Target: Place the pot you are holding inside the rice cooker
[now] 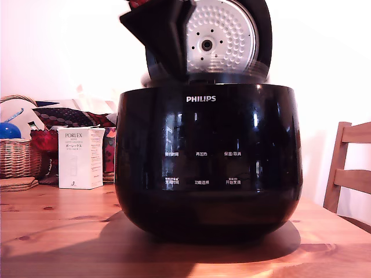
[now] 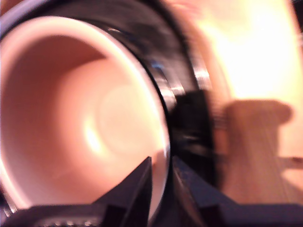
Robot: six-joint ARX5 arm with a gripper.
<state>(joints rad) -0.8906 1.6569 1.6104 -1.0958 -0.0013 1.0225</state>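
Glossy black is filling the exterior view: the rice cooker (image 1: 208, 162) is sitting on the wooden table (image 1: 52, 231) with its lid (image 1: 217, 37) tilted up behind, the dimpled silver plate facing forward. Above the cooker's rim, towards the exterior view's left, the dark bulk of the gripper (image 1: 159, 40) is hanging blurred over the opening, and from this side the pot itself is not showing clearly. The wrist view is giving the relation that matters. There the two dark fingers of the gripper (image 2: 161, 182) are standing either side of the thin pale rim of the pot (image 2: 71, 123), one inside the wall and one outside, so the claw is clamped on that rim. The pot's round mouth is facing the camera, its interior glowing pinkish in the light, and the cooker's black body is curving close around it, which suggests the pot is sitting within or just above the cooker's well; motion blur is making it impossible to tell whether the base is seated. The pot's axis is looking roughly lined up with the cooker's opening, so the coming move is probably a straight lowering before the fingers part.
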